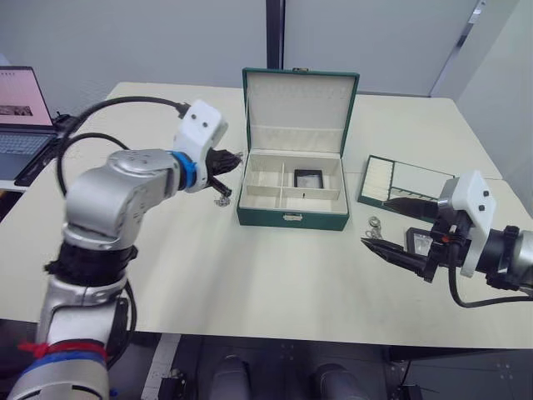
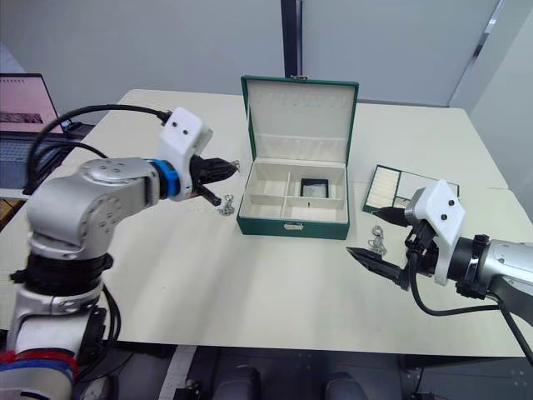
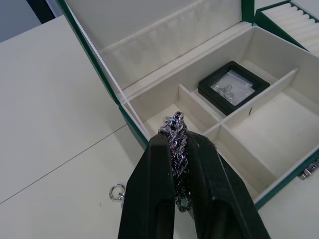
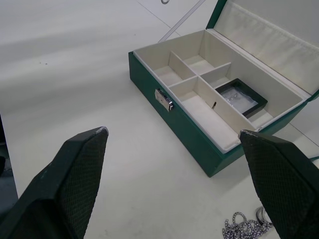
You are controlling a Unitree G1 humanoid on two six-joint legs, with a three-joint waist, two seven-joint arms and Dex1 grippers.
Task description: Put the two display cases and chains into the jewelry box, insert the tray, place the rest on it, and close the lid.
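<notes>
Silver twisted chain (image 3: pixel 177 149) sits pinched between the two black fingers of the left gripper (image 3: pixel 178 164), its rope-like links bunched in the narrow gap and a loop of it hanging below. This gripper hovers just beside the left wall of the jewelry box (image 1: pixel 291 218), above the table (image 1: pixel 250 283). A second small chain (image 1: pixel 221 200) with a ring clasp lies on the table under that gripper, partly hidden by it.

The box is dark green with cream lining, its lid (image 1: pixel 298 104) standing upright. One black-framed display case (image 1: pixel 309 177) with a pale glassy centre lies flat in the rear right compartment; the other compartments look bare.

The right gripper (image 1: pixel 396 250) hangs with its fingers spread wide and nothing between them, above the table, well to the right of the box. Close by it lie a silver cluster of links (image 1: pixel 375 227) and a second display case (image 1: pixel 419 242), largely covered by the arm. Behind them rests the shallow green tray (image 1: pixel 391 182), its ribbed strip visible.
</notes>
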